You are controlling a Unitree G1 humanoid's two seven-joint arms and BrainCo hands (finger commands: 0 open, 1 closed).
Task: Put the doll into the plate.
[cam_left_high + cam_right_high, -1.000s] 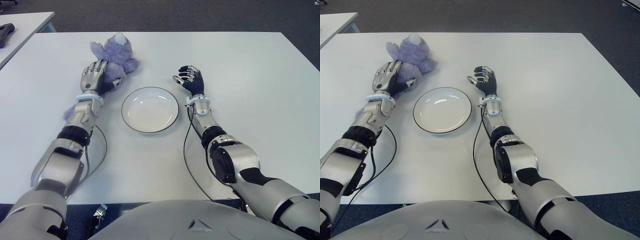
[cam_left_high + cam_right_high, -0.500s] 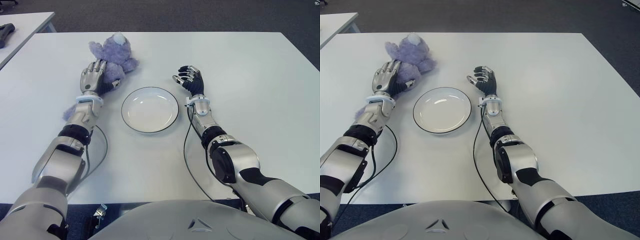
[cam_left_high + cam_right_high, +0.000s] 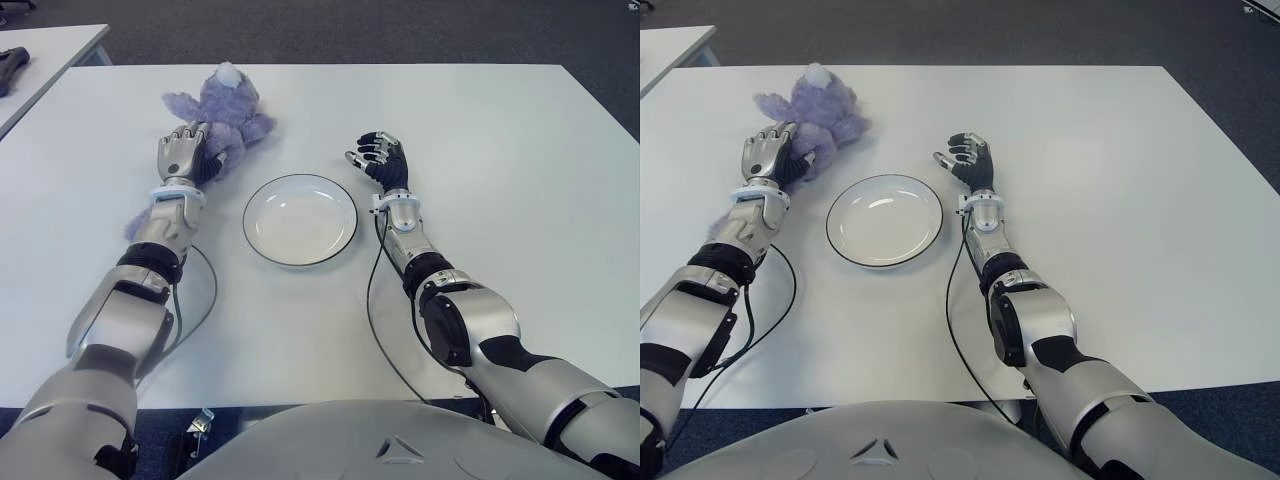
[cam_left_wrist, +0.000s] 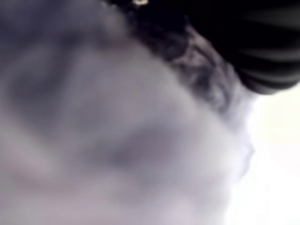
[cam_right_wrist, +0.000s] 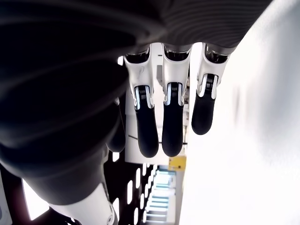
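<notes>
A purple plush doll point(image 3: 226, 104) lies on the white table point(image 3: 480, 150) at the far left. My left hand point(image 3: 181, 156) is at its near side with fingers curled into the fur. In the left wrist view the doll's fur point(image 4: 117, 140) fills the picture right against the palm. The white plate point(image 3: 300, 262), with a dark rim, sits to the right of that hand and holds nothing. My right hand point(image 3: 379, 156) shows just right of the plate; its fingers point(image 5: 171, 122) hang relaxed around nothing.
A tuft of purple fur point(image 3: 132, 228) shows beside my left forearm. Thin cables point(image 3: 372, 300) trail from both wrists across the near table. A second white table point(image 3: 50, 50) with a dark object point(image 3: 12, 65) stands at the far left.
My left hand's fingers have curled tighter into the doll. The doll has shifted slightly left, its head turning up. The right hand has not moved.
</notes>
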